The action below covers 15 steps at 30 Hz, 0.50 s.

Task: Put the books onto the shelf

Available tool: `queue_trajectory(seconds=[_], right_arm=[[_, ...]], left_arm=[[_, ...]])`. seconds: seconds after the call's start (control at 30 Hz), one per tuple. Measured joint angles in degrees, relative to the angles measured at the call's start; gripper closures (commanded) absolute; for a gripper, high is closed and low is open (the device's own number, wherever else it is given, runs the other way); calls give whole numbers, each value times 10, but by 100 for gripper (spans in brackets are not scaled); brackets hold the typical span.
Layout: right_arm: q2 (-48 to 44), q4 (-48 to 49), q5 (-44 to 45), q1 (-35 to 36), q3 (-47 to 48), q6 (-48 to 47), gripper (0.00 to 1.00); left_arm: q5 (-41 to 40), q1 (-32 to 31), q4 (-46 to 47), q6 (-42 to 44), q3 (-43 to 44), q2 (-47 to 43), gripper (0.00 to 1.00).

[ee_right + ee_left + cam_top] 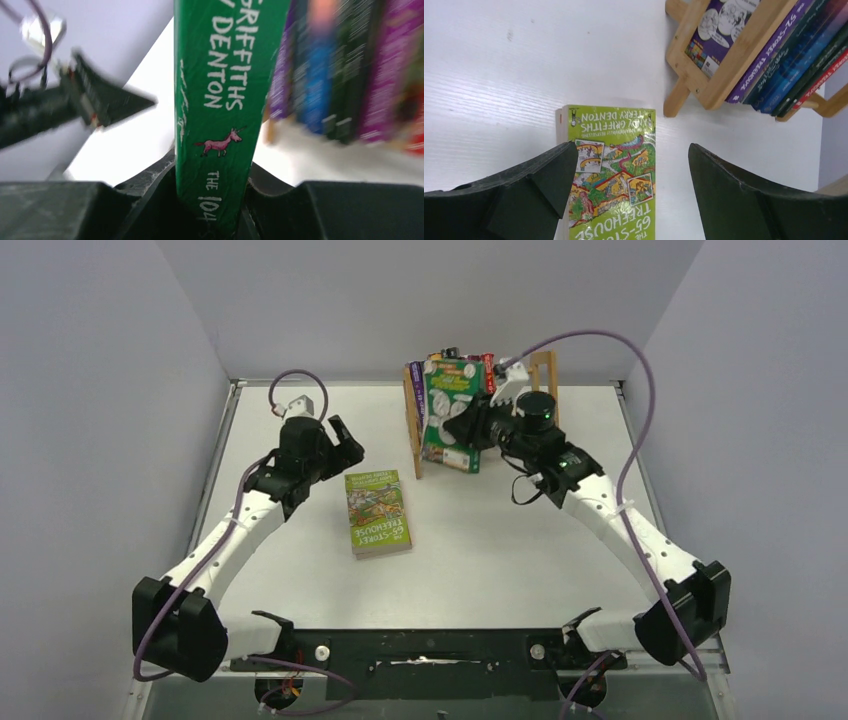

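- The right gripper point(468, 426) is clamped on a green book point(452, 412). The book is held in the air in front of the shelf point(413, 430), cover toward the top camera.
- From above, that cover hides most of the rack. Only the left end frame and a piece of the right one show.
- In the right wrist view, the green book's spine point(220, 100) sits wedged between the two fingers point(150, 200). Its lower end sinks out of sight in the jaws and its top runs off the frame.
- Behind it, the shelved books point(340, 75) are a blur of purple, blue and dark spines, with no title readable.
- The left gripper point(340, 445) stands wide apart and holds nothing. It hangs near the far left corner of the lime book point(378, 512).
- The lime book lies flat on the table point(500, 540), cover up, a little in front of the shelf's left end.
- In the left wrist view, one finger point(539, 185) overlaps the lime book's left edge and the other is off to its right over bare table. Neither touches anything.
- The lime book's point(616, 170) near part is cut off at the bottom of that view.
- The shelf point(724, 65) is cropped at the top right corner there, with purple, blue, dark green and red spines leaning in it.
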Motion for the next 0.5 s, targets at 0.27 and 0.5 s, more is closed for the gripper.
queue_trajectory(seconds=[0.27, 0.5], right_arm=[[4, -68, 265, -46, 162, -200, 100], [70, -38, 315, -106, 177, -302, 100]], left_arm=[[49, -16, 17, -29, -64, 12, 19], [57, -18, 22, -31, -64, 17, 19]])
